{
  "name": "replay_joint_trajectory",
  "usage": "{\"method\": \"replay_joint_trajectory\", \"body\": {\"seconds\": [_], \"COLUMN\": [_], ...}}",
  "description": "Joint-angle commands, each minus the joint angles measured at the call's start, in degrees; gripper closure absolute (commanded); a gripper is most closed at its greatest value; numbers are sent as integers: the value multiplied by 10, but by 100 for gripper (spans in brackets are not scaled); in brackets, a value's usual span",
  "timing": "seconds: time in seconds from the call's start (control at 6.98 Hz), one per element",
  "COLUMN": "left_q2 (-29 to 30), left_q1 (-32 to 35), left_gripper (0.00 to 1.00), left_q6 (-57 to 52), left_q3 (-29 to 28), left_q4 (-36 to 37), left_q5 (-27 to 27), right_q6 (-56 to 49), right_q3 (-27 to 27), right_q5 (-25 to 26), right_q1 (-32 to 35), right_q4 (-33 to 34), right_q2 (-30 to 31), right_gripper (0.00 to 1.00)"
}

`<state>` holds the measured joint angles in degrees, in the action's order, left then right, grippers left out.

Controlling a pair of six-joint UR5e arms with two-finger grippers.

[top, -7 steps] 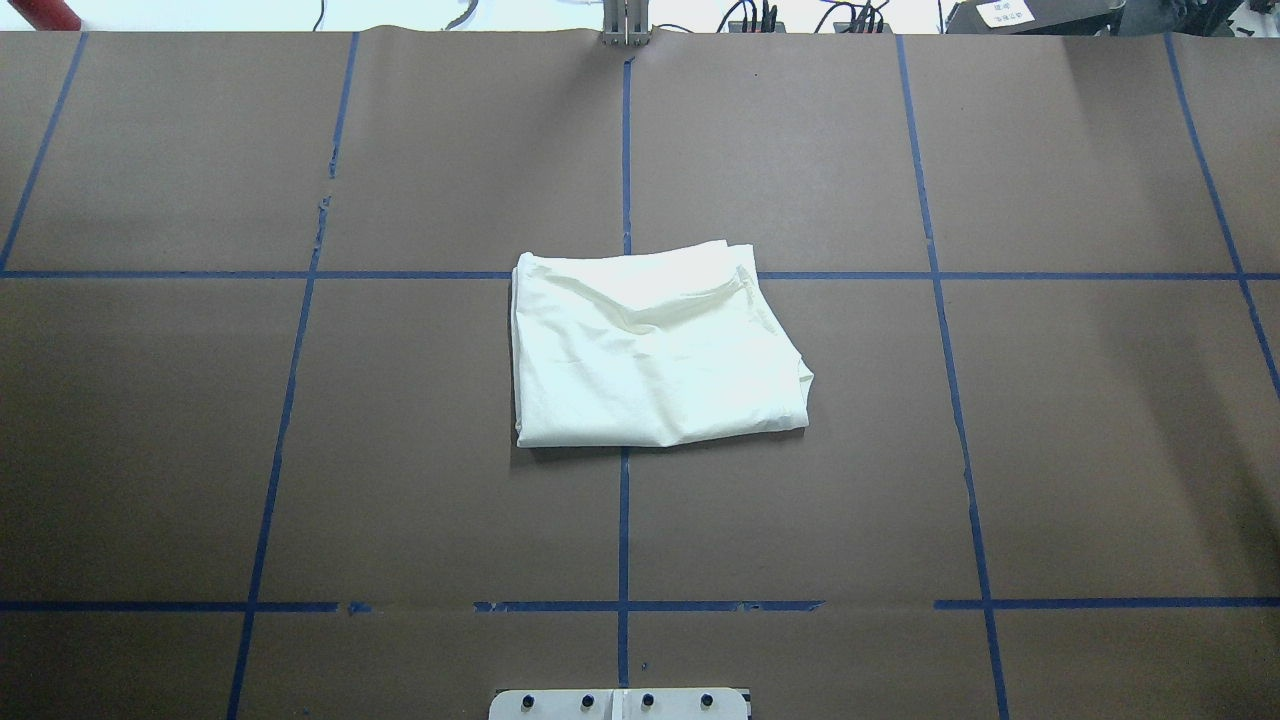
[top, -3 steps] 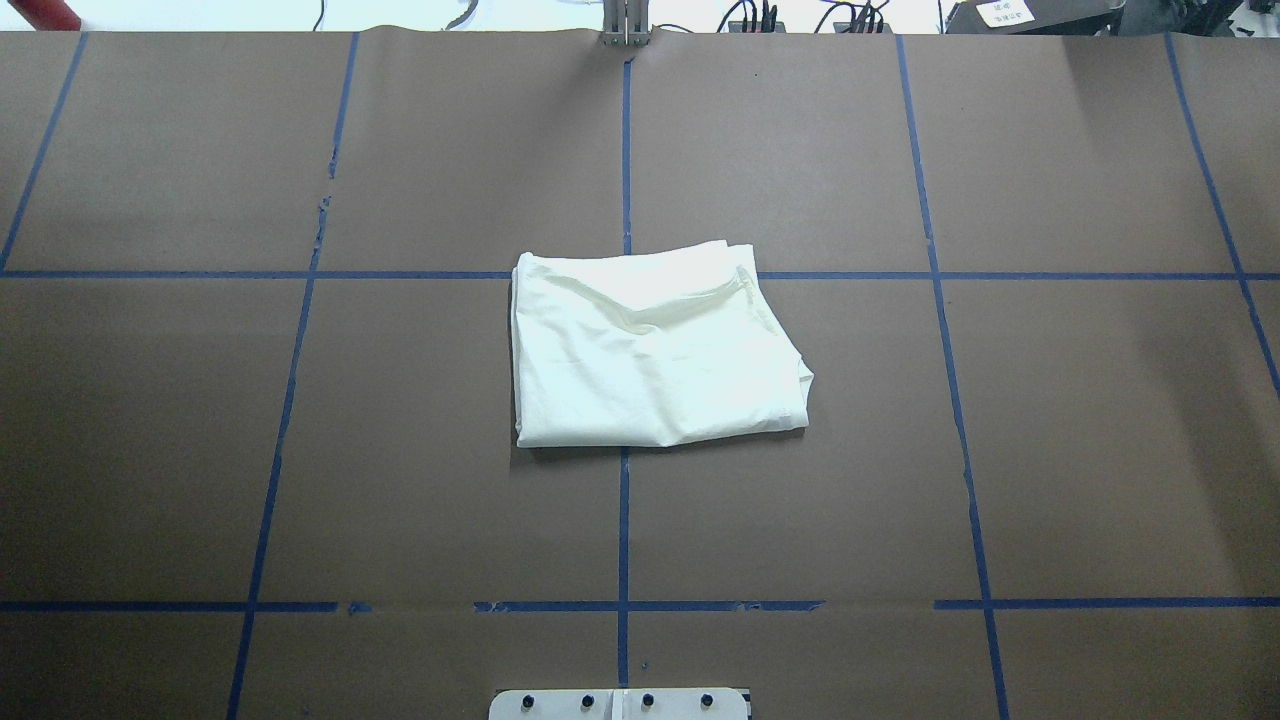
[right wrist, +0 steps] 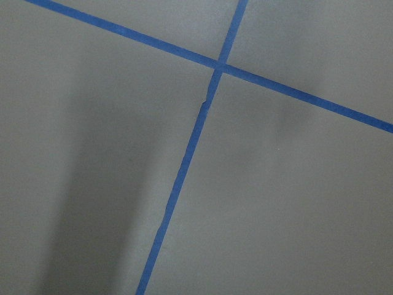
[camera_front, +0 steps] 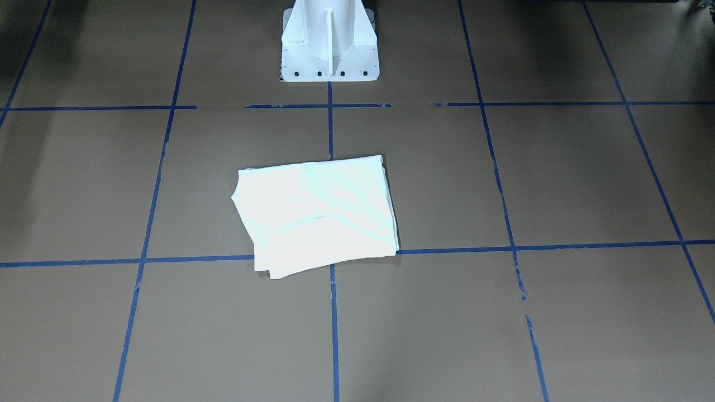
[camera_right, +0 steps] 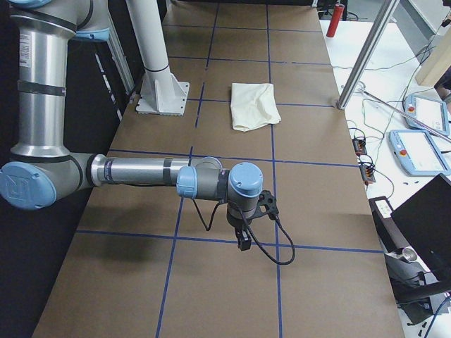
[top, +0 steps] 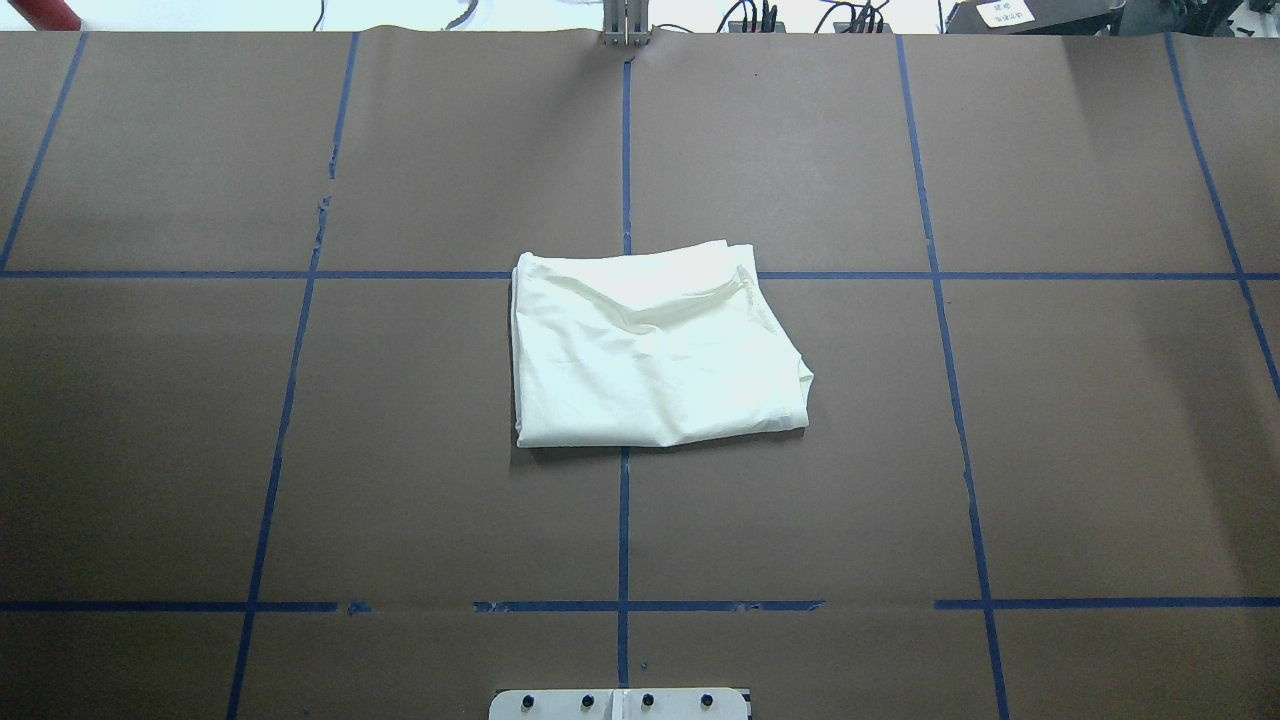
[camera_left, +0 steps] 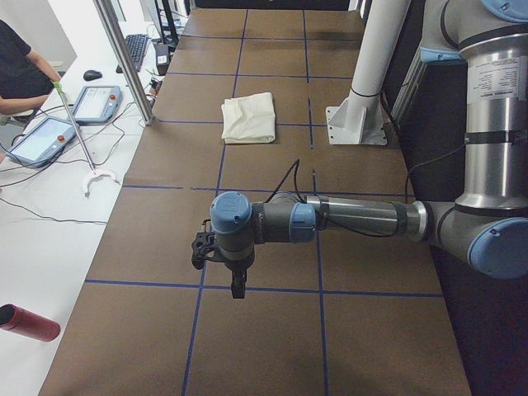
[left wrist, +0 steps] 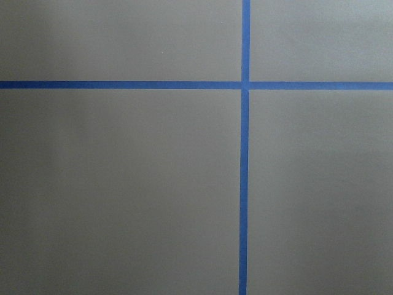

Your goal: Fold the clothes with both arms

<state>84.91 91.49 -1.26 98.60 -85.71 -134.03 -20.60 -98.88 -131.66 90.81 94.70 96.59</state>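
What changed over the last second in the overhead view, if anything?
Nothing of the task moved. The folded shirt lies in the same spot on the table, with the same creases and outline. Nothing was taken hold of or let go. The red object at the far left edge shows the same as before.

There are one shirt [top: 650, 350], one pedestal [camera_front: 329, 42], two pendants [camera_left: 97, 103] and two arms: left arm [camera_left: 355, 219], right arm [camera_right: 134, 171].

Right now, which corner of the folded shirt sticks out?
The shirt's near corner on the robot's right: it juts sideways; the left corners sit square.
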Motion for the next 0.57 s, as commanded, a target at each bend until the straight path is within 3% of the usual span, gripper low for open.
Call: {"method": "replay_joint_trajectory", "body": {"seconds": [0.0,0.43], "left_q2": [1,1], "left_q1": [0,0], "left_gripper": [0,0], "left_q6": [0,0], "left_q3": [-1,0], "left_q4": [-1,-4], "left_q5": [0,0], "right_q6": [19,21], "right_q3": [1,-3], "right_q5": [-1,-6], "right_q1": [1,1], "right_q4": [1,1], "right_q2": [-2,-3], "right_gripper": [0,0]}}
